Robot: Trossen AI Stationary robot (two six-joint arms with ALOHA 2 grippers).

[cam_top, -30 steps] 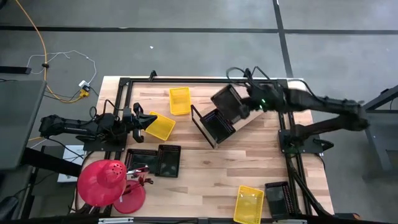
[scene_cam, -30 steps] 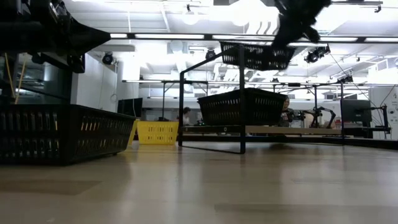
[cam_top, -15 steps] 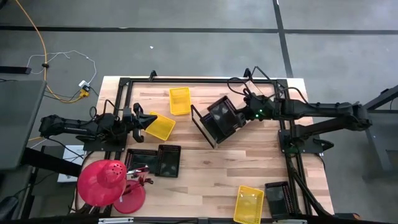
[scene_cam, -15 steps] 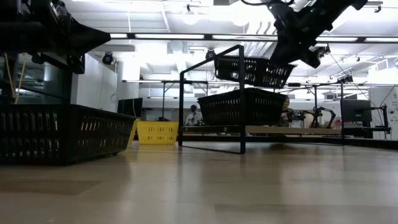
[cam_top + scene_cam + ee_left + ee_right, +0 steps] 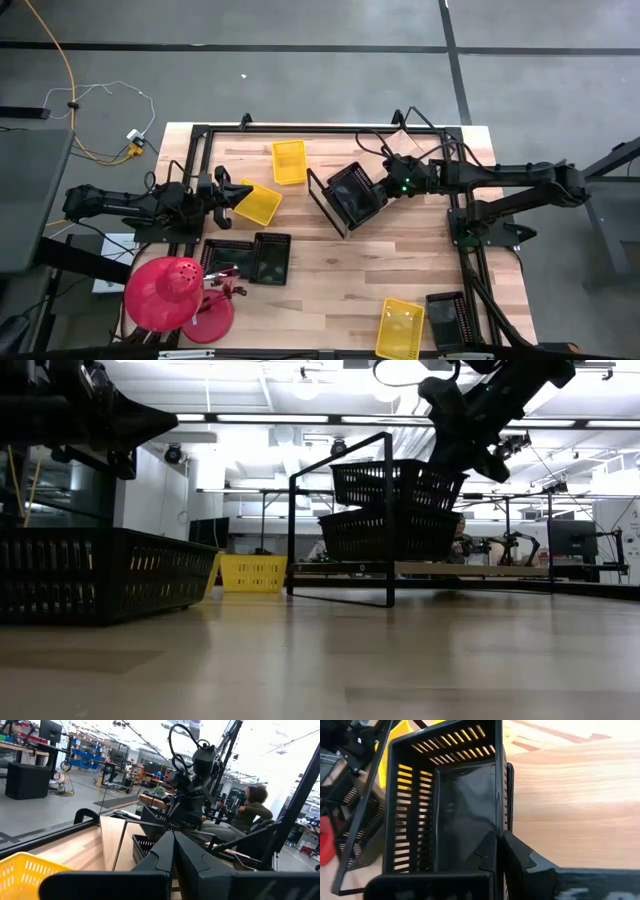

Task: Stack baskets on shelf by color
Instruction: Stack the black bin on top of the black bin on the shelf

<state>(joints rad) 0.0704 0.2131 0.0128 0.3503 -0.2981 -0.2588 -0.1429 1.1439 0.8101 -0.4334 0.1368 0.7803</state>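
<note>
My right gripper [image 5: 385, 187] reaches in from the table's right and is shut on a black basket [image 5: 395, 482]. That basket hangs just over a second black basket [image 5: 390, 535], which sits on the slanted shelf [image 5: 470, 569] in its black frame [image 5: 325, 203]. Whether the two baskets touch, I cannot tell. At the table's left my left gripper [image 5: 174, 851] is shut, with nothing between its fingers, beside a yellow basket [image 5: 260, 204]. My right gripper pinches the rim of one side wall [image 5: 500, 822] of the black basket, one finger [image 5: 487, 855] inside and one finger [image 5: 517, 855] outside. The fingers slant down from the table's right. The basket hangs open side up, nearly level, above the basket on the shelf.
A second yellow basket [image 5: 289, 162] lies at the far side, a third [image 5: 400, 328] with a black one [image 5: 445, 320] at the near right. Two black baskets [image 5: 250, 258] lie near left, beside a red dome [image 5: 160, 292]. A person [image 5: 252, 810] sits beyond the table.
My right gripper has come down and toward the table's left with the black basket, rolling as it went. The basket, first tilted high above the shelf, now sits nearly level just over the black basket on the shelf.
</note>
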